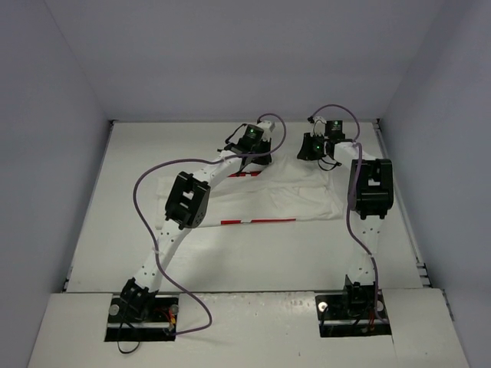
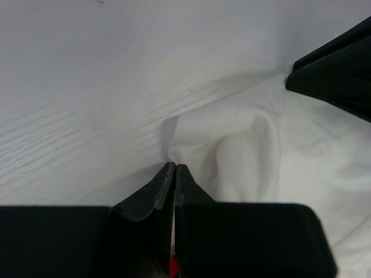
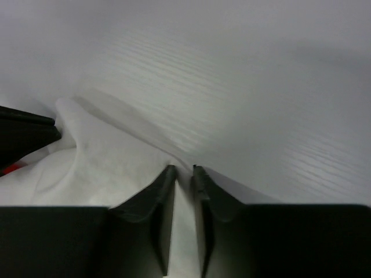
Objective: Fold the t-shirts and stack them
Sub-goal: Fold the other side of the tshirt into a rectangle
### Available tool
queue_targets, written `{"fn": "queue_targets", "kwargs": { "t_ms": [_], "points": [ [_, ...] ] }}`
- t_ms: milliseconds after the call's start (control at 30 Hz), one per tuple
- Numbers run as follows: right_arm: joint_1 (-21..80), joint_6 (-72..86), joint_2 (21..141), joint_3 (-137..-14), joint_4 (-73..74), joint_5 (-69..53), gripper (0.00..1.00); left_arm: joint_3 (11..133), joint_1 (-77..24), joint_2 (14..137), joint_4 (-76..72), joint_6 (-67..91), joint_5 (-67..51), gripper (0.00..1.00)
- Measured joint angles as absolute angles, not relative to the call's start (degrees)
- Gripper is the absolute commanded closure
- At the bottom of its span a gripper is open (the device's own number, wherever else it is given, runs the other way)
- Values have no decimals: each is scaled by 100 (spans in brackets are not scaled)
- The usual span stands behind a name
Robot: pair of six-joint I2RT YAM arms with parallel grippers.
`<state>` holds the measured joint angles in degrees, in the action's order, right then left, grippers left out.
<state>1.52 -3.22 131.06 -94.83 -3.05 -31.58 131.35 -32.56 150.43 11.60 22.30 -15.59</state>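
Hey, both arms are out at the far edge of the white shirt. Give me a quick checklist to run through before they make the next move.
1. Left gripper holds the t-shirt: ok, fingers closed on a raised fold of cloth.
2. Right gripper holds it: ok, it seems; cloth fills the narrow gap between the fingers.
3. Both grips on the shirt's far edge: ok in the top view.
4. Cloth lying flat: not ok, it is wrinkled.
5. Arms side by side, not crossing: ok.
6. Another shirt to stack on: cannot tell, only one in view.
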Motion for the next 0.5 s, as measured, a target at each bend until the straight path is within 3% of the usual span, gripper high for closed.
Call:
{"fn": "queue_targets", "kwargs": {
  "t_ms": [33,500],
  "points": [
    [152,-308,13132,-9492,-304,-3256,99,13137,-3251,15037,1184,2170,-1559,100],
    [152,-304,12981,-9913,-92,-3564,100,13745,-3195,14616,1788,1503,-1561,100]
  ]
}}
